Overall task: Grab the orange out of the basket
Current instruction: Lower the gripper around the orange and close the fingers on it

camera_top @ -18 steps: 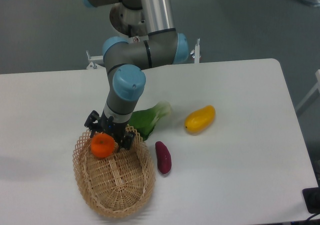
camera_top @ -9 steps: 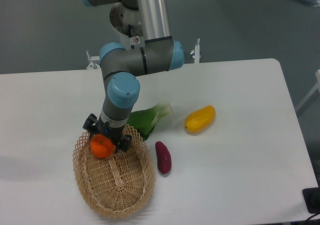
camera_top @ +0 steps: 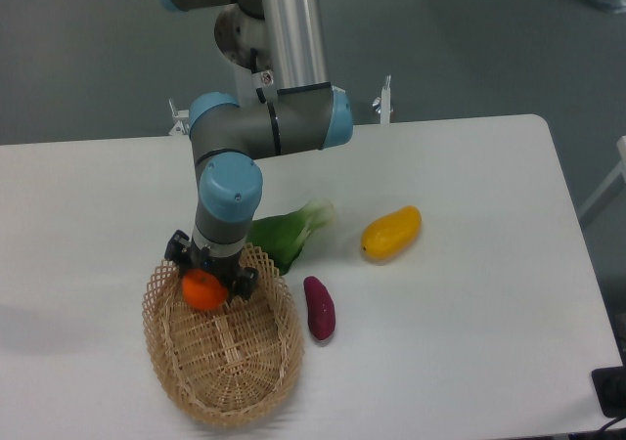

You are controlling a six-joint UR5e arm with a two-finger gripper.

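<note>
The orange (camera_top: 202,291) lies in the far end of the oval wicker basket (camera_top: 256,381), which stands on the white table near its front left. My gripper (camera_top: 209,272) points down over the basket's far rim and covers the top of the orange. Its dark fingers (camera_top: 244,283) stand on either side of the fruit, wider apart than the orange, so the jaws look open around it. The fingertips are hidden behind the orange and the rim.
A green leafy vegetable (camera_top: 289,231) lies just behind the basket, close to the arm. A purple sweet potato (camera_top: 319,307) lies to the right of the basket. A yellow-orange mango-like fruit (camera_top: 391,233) lies further right. The table's front edge runs just below the basket.
The arm's wrist has swung left and lowered, bringing the gripper further down around the orange. The orange has stayed at about the same place in the basket.
</note>
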